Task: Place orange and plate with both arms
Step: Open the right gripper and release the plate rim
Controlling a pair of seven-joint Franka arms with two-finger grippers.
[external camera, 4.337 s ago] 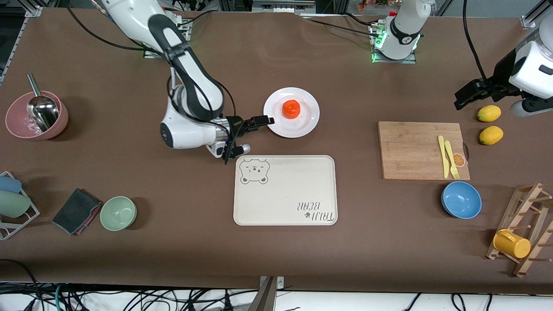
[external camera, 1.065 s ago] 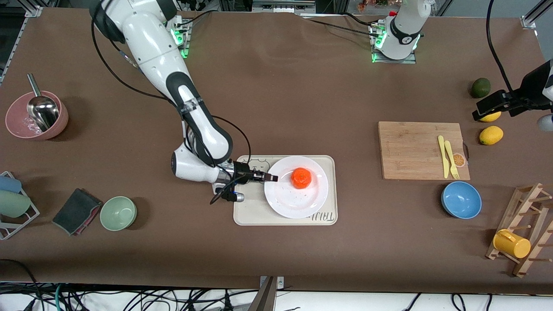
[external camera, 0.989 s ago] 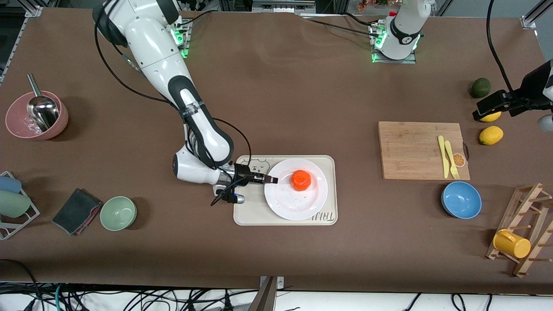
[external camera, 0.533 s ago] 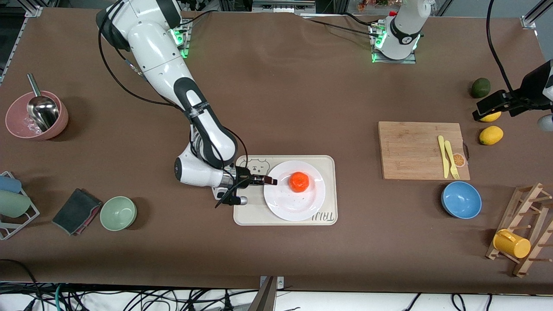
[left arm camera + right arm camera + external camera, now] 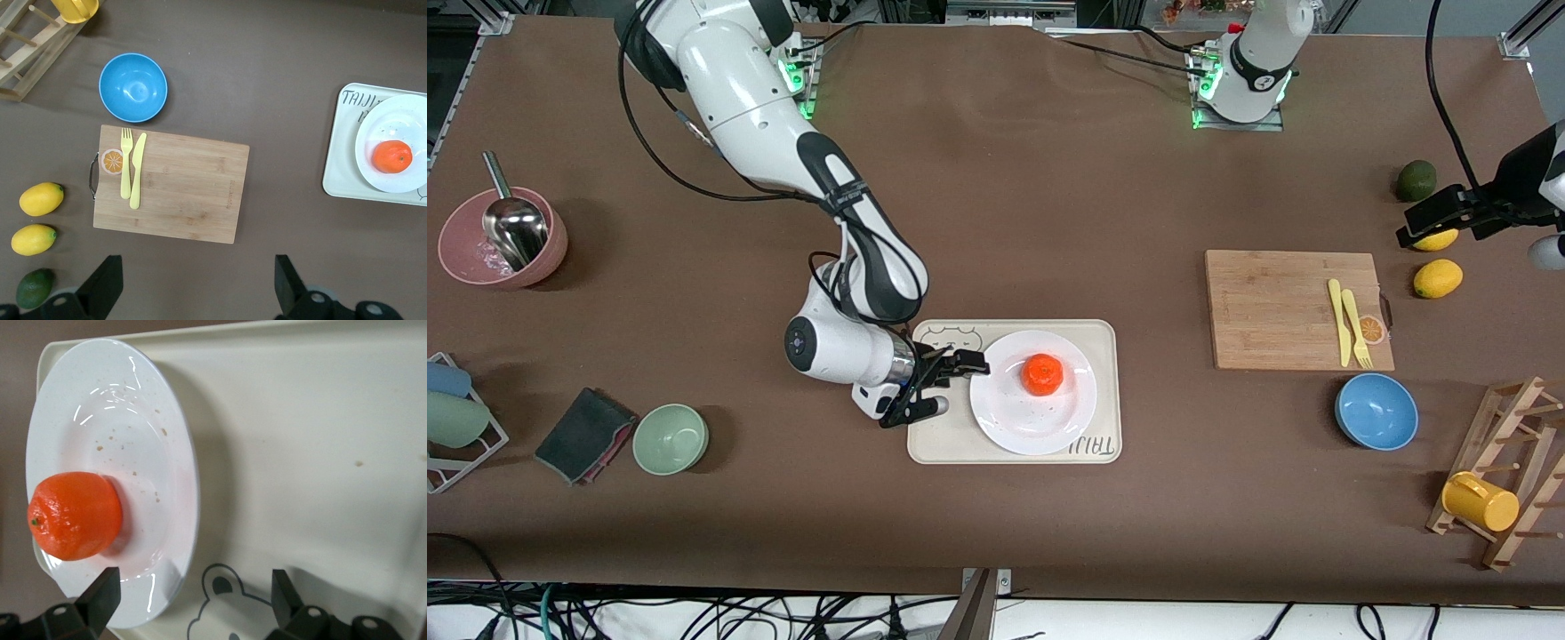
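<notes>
Orange-red round fruit (image 5: 1042, 374) sits on the glossy white round plate (image 5: 1005, 418), on the cream rectangular bear-print tray (image 5: 938, 436).
Right gripper (image 5: 967, 364) hovers just beside the plate's rim, fingers apart; left gripper (image 5: 1430, 217), fingers apart, waits over a yellow lemon (image 5: 1438, 239).

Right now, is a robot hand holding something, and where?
Nothing is held. The right gripper is open beside the plate; the left gripper is open over the lemons.

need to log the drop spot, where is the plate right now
In the front view the plate lies on the cream bear-print tray mid-table, carrying the orange, with the right gripper open beside its rim.
</notes>
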